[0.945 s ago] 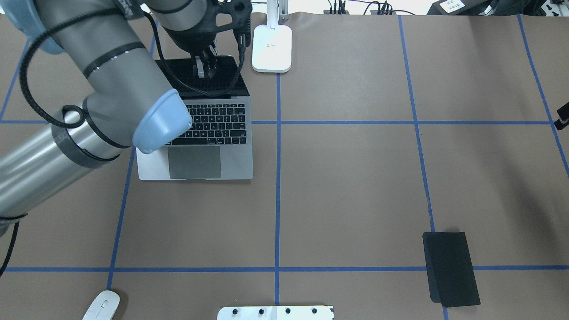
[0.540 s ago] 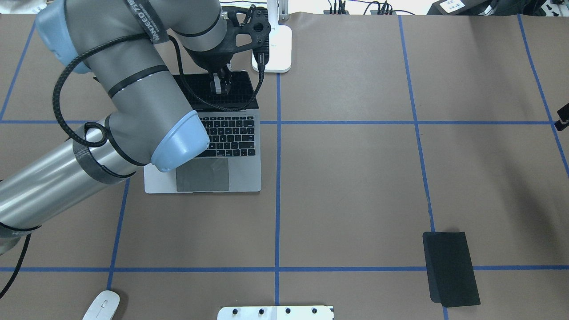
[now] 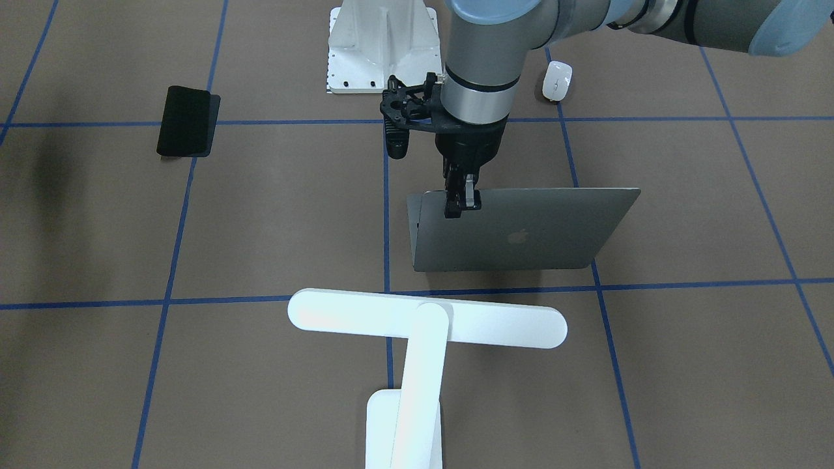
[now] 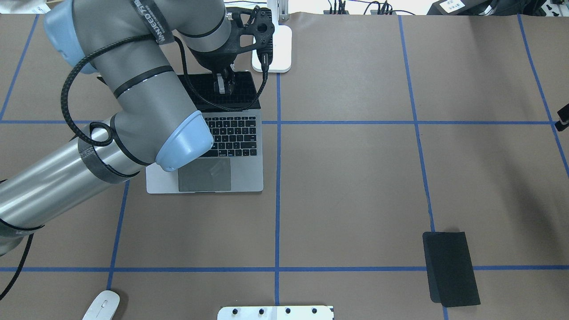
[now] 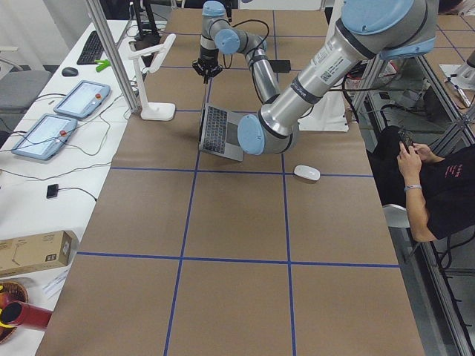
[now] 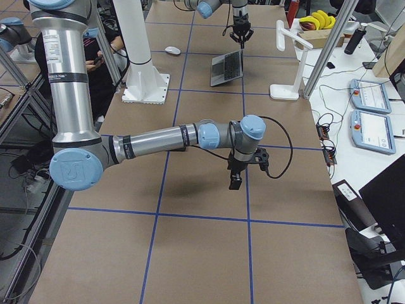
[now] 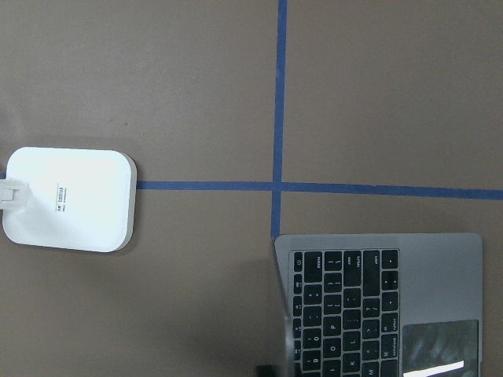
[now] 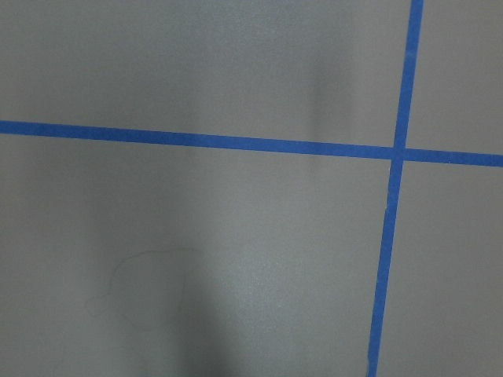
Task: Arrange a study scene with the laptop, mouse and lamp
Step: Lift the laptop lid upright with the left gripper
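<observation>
- Across the brown counter (image 4: 355, 178) gridded with blue tape: nothing set down in the right-hand half beyond a flat black mat (image 4: 451, 269).
- Left of the centre tape line: slim grey-silver metal laptop (image 4: 242, 175), open, screen upright. Dragged toward the robot and toward that line, now just beside it. Likely close to its final spot.
- Just beyond the screen's corner: bright white T-shaped desk lamp (image 3: 427, 319), base apart from the laptop, bar head clear of the lid. Looks already paired with the laptop.
- At the screen's top edge, near one corner: left hand (image 3: 461, 202), clenched on the lid. Releasing seems the next call.
- Low over bare counter: right hand (image 6: 235, 180); cannot tell whether clenched or released.
- Well apart at the near edge: small glossy white oval mouse (image 4: 101, 306), untouched, still to be brought beside the laptop.
</observation>
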Available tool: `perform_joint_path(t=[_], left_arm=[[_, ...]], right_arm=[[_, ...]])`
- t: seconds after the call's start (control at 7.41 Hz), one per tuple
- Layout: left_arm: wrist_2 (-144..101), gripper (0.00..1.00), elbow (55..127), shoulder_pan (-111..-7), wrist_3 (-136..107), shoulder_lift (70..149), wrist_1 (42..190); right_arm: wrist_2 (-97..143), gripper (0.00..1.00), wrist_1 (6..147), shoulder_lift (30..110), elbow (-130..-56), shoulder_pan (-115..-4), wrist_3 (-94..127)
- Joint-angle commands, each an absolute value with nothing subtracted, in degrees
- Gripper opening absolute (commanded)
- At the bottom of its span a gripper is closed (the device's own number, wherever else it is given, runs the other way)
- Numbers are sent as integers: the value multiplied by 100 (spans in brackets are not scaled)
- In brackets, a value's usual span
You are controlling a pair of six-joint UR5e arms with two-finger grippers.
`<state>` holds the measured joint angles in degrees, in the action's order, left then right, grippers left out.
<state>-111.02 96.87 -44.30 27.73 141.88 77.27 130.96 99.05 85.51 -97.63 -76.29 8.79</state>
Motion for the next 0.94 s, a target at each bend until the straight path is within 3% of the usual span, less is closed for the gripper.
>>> perform_joint_path(t=[0.0,0.81], left_arm=[[-11101,0,9572,-4430,2690,14133,7969],[-11092,0,9475,-4351,2408,13957,8200]], right_arm=[[13096,100,9905,8552,-9756,-7629,879],[13096,100,9905,8543,-9756,-7629,879]])
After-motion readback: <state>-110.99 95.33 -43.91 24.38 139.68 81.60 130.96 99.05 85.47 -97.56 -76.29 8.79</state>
